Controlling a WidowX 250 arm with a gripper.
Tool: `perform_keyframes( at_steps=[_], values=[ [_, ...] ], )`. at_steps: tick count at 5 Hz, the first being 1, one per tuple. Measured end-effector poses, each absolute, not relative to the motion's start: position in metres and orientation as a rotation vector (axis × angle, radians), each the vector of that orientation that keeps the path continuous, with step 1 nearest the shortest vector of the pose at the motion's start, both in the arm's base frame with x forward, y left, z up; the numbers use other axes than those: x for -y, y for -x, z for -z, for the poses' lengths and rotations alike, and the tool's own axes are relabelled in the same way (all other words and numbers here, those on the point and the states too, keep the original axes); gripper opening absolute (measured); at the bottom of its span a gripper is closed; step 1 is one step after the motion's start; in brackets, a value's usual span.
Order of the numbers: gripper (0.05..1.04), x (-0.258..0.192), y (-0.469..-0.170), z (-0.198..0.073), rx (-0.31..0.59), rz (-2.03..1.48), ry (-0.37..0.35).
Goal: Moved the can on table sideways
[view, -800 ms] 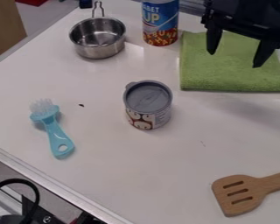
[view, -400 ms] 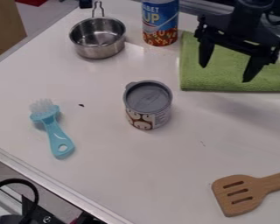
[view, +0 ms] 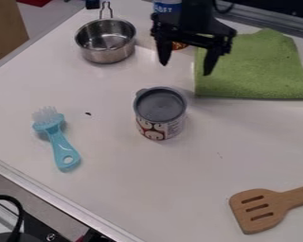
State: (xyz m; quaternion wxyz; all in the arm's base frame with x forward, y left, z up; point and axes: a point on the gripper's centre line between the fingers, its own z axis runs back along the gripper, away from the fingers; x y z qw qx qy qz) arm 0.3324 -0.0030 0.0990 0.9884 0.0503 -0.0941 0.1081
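Pale and smooth, the worktop (view: 147, 189) runs slantwise across the view, a metal strip along its lower-left edge, with a brown panel (view: 4, 30) beyond it at the upper left and a black cable (view: 19, 212) curving at the lower left. Near the middle of the view stands the can (view: 159, 113), upright on the worktop, with a grey lid, a small tab at the rim and a printed side. Above it in the view hangs the black pincer (view: 185, 68), its two fingers spread well apart with nothing between them, pointing down and clear of the can. Behind the pincer, partly hidden by it, is a taller tin (view: 166, 7), blue towards the top with a bit of orange low down. A steel pot (view: 105, 45) sits to the left of that tin, its wire handle pointing to the top edge. Right of the can and farther back lies a green cloth (view: 255, 66), spread out with a raised fold at its far edge. A light-blue brush (view: 62, 146) with white bristles lies at the left, and a slotted wooden spatula (view: 247, 218) at the lower right, its handle leaving the view.
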Motion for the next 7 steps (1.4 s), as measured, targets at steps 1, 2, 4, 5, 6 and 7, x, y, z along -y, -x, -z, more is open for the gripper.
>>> perform_keyframes(
  at_steps=[1,2,4,5,6,7],
  values=[
    [0.999,-0.014,-0.321,-0.088,0.189,-0.227,-0.123],
    [0.999,-0.03,-0.309,-0.089,0.216,-0.25,-0.104],
    [0.999,-0.03,-0.302,-0.074,0.243,-0.353,-0.089],
    [1.0,-0.029,-0.299,-0.065,0.282,-0.371,-0.104],
    [0.999,-0.024,-0.293,-0.066,0.292,-0.405,-0.093],
    [0.999,-0.011,-0.281,-0.069,0.278,-0.472,-0.099]
  ],
)
